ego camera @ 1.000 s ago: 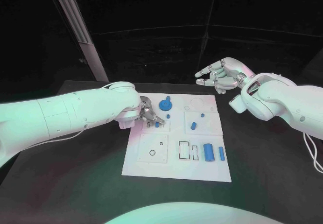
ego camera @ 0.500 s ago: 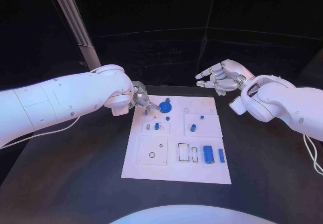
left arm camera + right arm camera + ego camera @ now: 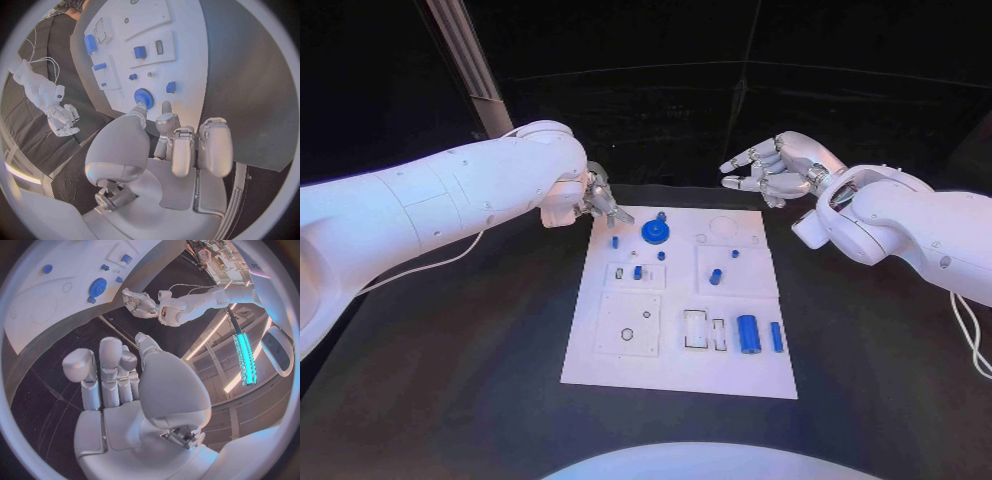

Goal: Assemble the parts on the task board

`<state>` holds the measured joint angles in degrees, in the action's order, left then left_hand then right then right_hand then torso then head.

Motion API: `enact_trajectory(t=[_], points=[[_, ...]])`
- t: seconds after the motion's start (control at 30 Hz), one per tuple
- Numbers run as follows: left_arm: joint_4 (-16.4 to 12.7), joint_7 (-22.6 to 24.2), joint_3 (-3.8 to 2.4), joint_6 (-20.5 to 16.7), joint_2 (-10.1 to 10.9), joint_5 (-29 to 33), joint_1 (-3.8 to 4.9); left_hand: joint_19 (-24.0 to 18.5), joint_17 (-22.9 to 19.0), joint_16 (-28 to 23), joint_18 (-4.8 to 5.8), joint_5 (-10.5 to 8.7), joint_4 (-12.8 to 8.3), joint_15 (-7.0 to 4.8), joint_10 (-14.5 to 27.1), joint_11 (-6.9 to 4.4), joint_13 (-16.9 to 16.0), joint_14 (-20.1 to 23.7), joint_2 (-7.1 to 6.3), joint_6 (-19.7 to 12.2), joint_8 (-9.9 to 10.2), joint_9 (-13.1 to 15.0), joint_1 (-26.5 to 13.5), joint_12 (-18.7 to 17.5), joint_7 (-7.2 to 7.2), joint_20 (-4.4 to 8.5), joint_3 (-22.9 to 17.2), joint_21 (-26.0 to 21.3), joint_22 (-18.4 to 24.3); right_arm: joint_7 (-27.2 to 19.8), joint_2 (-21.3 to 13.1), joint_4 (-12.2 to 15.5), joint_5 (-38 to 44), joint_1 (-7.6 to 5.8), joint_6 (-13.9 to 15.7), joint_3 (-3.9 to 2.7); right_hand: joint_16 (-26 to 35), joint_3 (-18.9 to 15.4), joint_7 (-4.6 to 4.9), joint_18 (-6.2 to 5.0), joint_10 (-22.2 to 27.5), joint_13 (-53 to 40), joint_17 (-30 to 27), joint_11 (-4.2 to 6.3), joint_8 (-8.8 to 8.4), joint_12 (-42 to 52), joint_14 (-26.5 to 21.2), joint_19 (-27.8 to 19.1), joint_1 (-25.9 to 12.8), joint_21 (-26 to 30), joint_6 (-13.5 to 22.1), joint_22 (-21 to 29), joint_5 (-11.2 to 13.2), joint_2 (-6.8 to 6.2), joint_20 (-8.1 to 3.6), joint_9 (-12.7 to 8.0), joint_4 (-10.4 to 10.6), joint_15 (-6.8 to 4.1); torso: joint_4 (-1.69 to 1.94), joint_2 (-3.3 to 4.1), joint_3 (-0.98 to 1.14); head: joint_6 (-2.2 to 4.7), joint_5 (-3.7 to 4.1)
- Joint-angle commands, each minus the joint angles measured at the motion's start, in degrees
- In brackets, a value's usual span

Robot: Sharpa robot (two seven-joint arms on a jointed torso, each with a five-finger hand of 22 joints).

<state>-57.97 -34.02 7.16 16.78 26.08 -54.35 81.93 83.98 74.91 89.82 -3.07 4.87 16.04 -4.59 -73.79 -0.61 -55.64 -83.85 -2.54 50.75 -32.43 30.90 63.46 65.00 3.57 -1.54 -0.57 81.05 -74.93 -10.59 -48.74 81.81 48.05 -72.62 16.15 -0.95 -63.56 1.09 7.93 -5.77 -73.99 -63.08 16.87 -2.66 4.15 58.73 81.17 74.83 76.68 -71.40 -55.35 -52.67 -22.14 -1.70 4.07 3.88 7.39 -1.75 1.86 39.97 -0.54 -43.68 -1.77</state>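
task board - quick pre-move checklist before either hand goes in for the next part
1. Left hand free to grasp: ok. The left wrist view shows nothing between its fingers, which are loosely curled.
2. Right hand free: ok. It holds nothing and hangs beyond the board's far right corner.
3. Task board unobstructed: ok. Neither hand covers its middle.
4. Blue gear seated: cannot tell. It lies near the far edge, but its fit is not readable.
5. Loose parts reachable: ok. The blue cylinder lies flat near the right edge.
6. Empty rectangular slot ready: ok. Nothing sits in it.
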Motion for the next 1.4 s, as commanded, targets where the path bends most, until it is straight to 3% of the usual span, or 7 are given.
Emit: enact_trajectory(t=[0.03,0.57,1.13,1.4], points=[[1.74,1.42,0.02,3.64,-0.83,-2.90,-0.34,1.33,15.09,0.18,0.24,0.30,-0.10,0.42,0.07,0.08,-0.05,-6.15,0.40,0.39,0.15,-0.13,0.37,-0.12,0.13,-0.44,0.32,-0.03,-2.61,-0.63,0.16,-0.03,0.06,-0.08,-0.41,-0.05,0.39,0.09,0.19,-1.08,0.35,0.06,0.01,-0.17,0.05,-0.26,-0.31,-0.33,-0.54,0.24,0.10,0.06,0.02,0.07,0.12,0.00,0.33,-0.10,-0.06,0.05,0.02,-0.19,-0.10],[5.40,2.05,0.11,4.78,-2.72,-5.40,-1.99,1.51,15.09,0.18,0.32,0.25,-0.24,0.28,-0.38,-0.16,-0.64,-6.15,1.19,1.53,-0.28,-0.34,1.14,0.53,-0.16,-0.39,0.65,0.27,-3.07,-0.69,0.50,-0.20,0.06,-0.07,-0.53,-0.04,0.46,0.13,0.19,-1.08,0.39,0.13,-0.07,-0.16,0.05,-0.34,-0.34,-0.35,-0.50,0.27,0.10,0.10,-0.02,0.11,0.13,0.00,0.31,-0.10,-0.02,0.02,0.06,-0.58,-0.24],[5.45,2.60,0.20,6.12,-3.26,-5.47,-2.48,1.57,15.09,0.18,0.33,0.29,-0.67,0.10,-0.76,-0.38,-1.05,-6.15,1.99,2.18,-0.52,-0.52,2.28,0.97,-0.41,-0.24,0.58,0.33,-3.20,-0.72,0.69,-0.33,0.06,-0.07,-0.69,-0.04,0.46,0.13,0.19,-1.08,0.39,0.13,-0.07,-0.16,0.05,-0.34,-0.34,-0.35,-0.50,0.27,0.10,0.10,-0.02,0.11,0.13,0.00,0.31,-0.10,0.03,-0.03,0.07,-0.79,-0.25],[5.50,2.86,0.22,6.04,-3.39,-5.47,-2.53,1.57,15.09,0.18,0.33,0.34,-1.24,-0.02,-0.82,-0.48,-0.90,-6.15,3.01,2.38,-0.48,-0.80,3.54,0.93,-0.50,-0.12,0.06,0.31,-3.24,-0.68,0.80,-0.37,0.06,-0.07,-0.81,-0.04,0.48,0.21,0.18,-1.07,0.36,0.09,0.10,-0.15,0.05,-0.27,-0.35,-0.31,-0.43,0.27,0.09,0.04,-0.09,0.16,0.13,0.01,0.29,-0.11,0.01,0.02,0.04,-0.99,-0.29]])
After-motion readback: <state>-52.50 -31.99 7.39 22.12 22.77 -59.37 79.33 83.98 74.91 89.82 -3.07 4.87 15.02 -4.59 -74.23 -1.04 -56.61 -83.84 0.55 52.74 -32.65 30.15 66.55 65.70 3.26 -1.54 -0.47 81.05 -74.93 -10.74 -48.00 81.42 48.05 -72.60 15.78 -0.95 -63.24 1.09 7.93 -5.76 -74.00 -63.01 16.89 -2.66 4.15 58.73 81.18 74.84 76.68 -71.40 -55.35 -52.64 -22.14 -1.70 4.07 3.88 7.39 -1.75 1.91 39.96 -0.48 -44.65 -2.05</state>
